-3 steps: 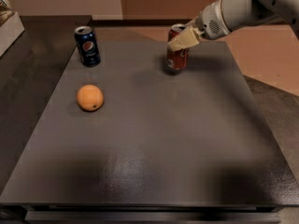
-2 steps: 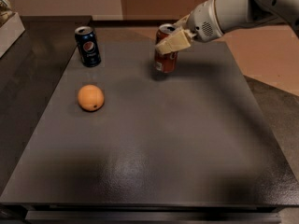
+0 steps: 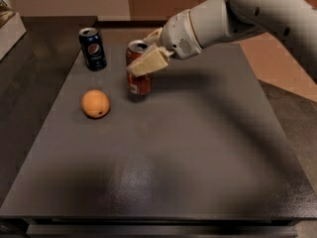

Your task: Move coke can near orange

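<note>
The red coke can (image 3: 139,79) with a silver top is held upright just above the dark table, a short way right of the orange (image 3: 95,103). My gripper (image 3: 147,58) reaches in from the upper right and is shut on the coke can's upper half; one cream finger (image 3: 148,62) crosses the can's front. The orange is round with a small dark spot and lies at the left middle of the table, apart from the can.
A dark blue Pepsi can (image 3: 93,48) stands upright at the back left, behind the orange. The dark table (image 3: 173,172) stretches toward the front. A pale box edge (image 3: 10,26) shows at the far left. My white arm (image 3: 237,19) spans the upper right.
My gripper has carried the coke can leftward and forward across the table, from the back right toward the orange. The orange and Pepsi can have not moved.
</note>
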